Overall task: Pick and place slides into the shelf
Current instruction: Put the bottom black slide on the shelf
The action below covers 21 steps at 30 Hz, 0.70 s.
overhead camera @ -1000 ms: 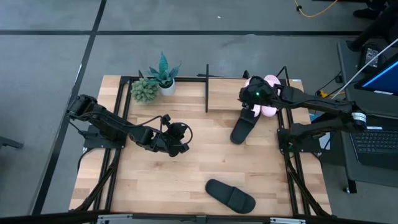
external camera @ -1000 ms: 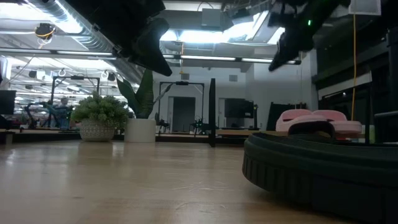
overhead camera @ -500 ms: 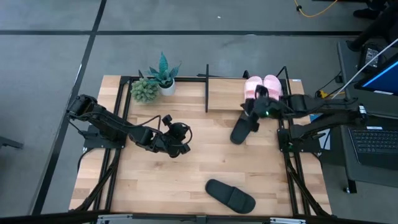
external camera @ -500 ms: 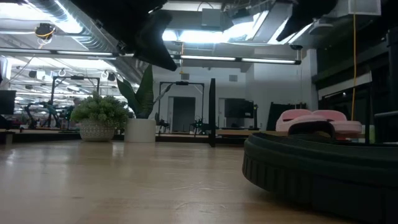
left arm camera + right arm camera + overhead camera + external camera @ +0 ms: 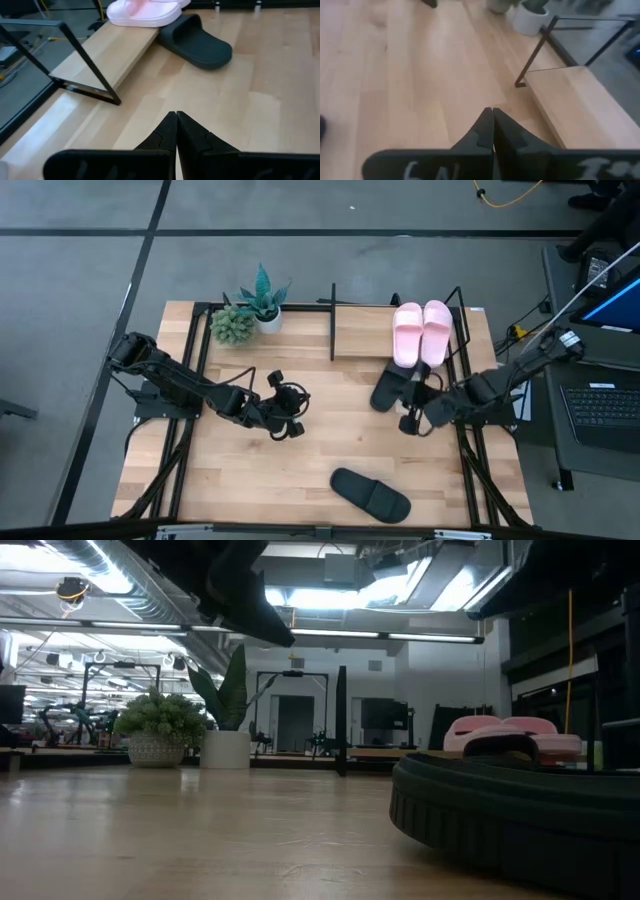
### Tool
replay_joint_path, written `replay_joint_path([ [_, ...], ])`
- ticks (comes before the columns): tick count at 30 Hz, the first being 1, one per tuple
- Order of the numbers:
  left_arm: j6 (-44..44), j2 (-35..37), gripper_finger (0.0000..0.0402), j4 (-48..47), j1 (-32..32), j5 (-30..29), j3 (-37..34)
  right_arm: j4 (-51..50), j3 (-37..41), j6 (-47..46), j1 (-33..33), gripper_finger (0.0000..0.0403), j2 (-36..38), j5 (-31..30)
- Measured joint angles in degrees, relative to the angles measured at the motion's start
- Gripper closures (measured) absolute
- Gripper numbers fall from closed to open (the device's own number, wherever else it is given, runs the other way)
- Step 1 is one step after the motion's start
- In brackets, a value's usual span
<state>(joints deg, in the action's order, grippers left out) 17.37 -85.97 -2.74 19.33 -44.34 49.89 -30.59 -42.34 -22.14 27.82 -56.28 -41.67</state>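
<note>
1. So, nearest the front edge of the table (image 5: pixel 250 480) lay one black slide (image 5: pixel 371 494), flat on the wood with bare board all around it. In the low view the same black slide (image 5: pixel 520 820) filled the right foreground and blocked most of what sat behind it.

2. Mid-table, the left gripper (image 5: pixel 290 418) hung over open wood, fingers pressed together and holding nothing. Its own wrist view showed the left gripper (image 5: pixel 176 131) as two tips meeting in a point, which the overhead couldn't really resolve.

3. The right gripper (image 5: pixel 412 420) sat over near the right side of the table, just in front of the second black slide (image 5: pixel 388 390). Its wrist view showed the right gripper (image 5: pixel 492 127) closed tight too, empty, aimed across bare wood.

4. That second black slide lay tilted with its far end against the front of the shelf (image 5: pixel 365 330). The left wrist view showed it better: the slide (image 5: pixel 197 42) was on the table, butted against the shelf board (image 5: pixel 110 52), not up on it.

5. Farthest back, the two pink slides (image 5: pixel 421 332) sat side by side on the right end of the shelf, and the rest of the board was free.

6. Two potted plants (image 5: pixel 250 312) stood at the back left corner, just beside the shelf's left end.
</note>
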Motion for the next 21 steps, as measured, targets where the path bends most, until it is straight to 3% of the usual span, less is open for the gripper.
replay_joint_path([
  [5,-0.7,0.0,0.0401,0.0,0.0,1.3,0.0,0.5,0.6,-4.7,5.4,0.0401,-3.1,-6.2],
  [12,-11.0,0.0,0.0401,6.2,-0.3,15.0,0.0,5.6,0.6,-5.3,10.1,0.0401,-11.1,-11.1],
  [16,-17.0,0.0,0.0401,10.7,-0.3,22.2,0.0,6.1,0.6,-10.3,12.9,0.0401,-14.6,-13.2],
  [21,-18.7,0.0,0.0402,11.1,-0.3,24.6,0.0,6.1,0.6,-15.6,17.0,0.0401,-16.6,-14.0],
])
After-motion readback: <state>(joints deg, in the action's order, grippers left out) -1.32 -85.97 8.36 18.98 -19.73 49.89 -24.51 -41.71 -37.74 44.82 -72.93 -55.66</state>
